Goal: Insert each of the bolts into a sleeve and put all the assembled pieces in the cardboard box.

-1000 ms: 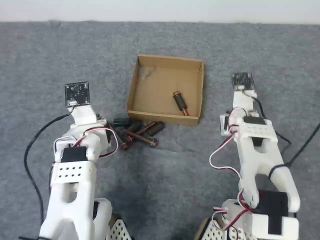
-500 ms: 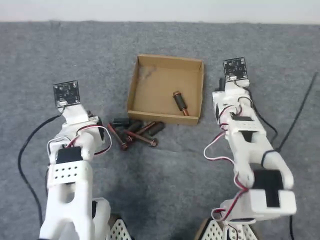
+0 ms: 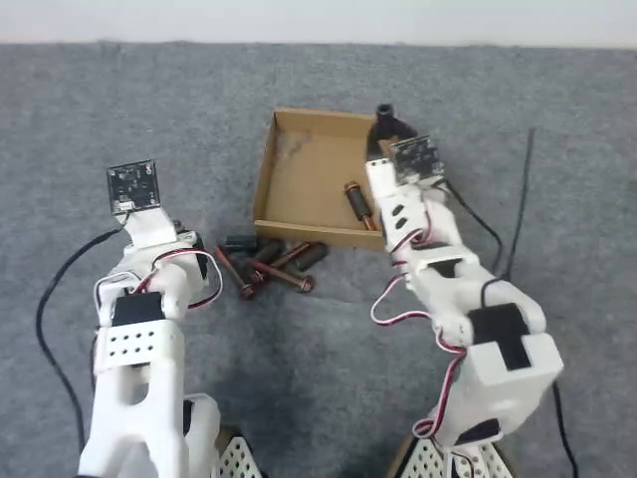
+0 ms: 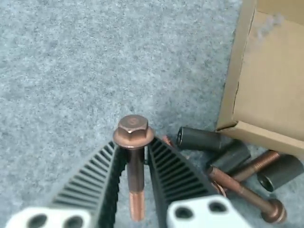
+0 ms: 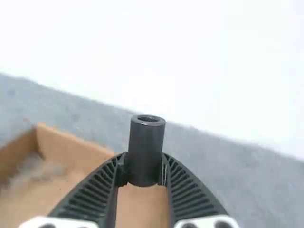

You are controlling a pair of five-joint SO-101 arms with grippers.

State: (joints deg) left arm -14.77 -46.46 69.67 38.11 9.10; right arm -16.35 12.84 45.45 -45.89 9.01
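Left gripper [image 4: 135, 153]: the fingers are clamping narrowly on a copper bolt [image 4: 135, 183]. The shank is lying along the gap between the ribbed pads. The hexagonal flanged head is sticking out just past the fingertips. This gripper is sitting over the grey mat [image 3: 518, 100], left of the loose parts and to the near left of the cardboard box [image 3: 336, 118]. Whether the bolt is touching the mat cannot be told.

Right gripper [image 5: 144, 164]: the fingers are closing around a black sleeve [image 5: 146, 142], gripping its lower half. The open bore is facing outward beyond the tips. In the high view this gripper is hanging over the far right corner of the box, with the sleeve showing just past the far rim.

Cardboard box: it is standing open at the centre of the mat, towards the far side. One assembled piece [image 3: 357, 204], a copper bolt seated in a dark sleeve, is lying inside on the floor, towards the near right.

Loose parts: the loose bolts [image 3: 284, 281] and loose sleeves [image 3: 240, 242] are lying in a cluster on the mat, just beside the box's near left corner. Several are overlapping. One sleeve is resting just beside the box's near wall.
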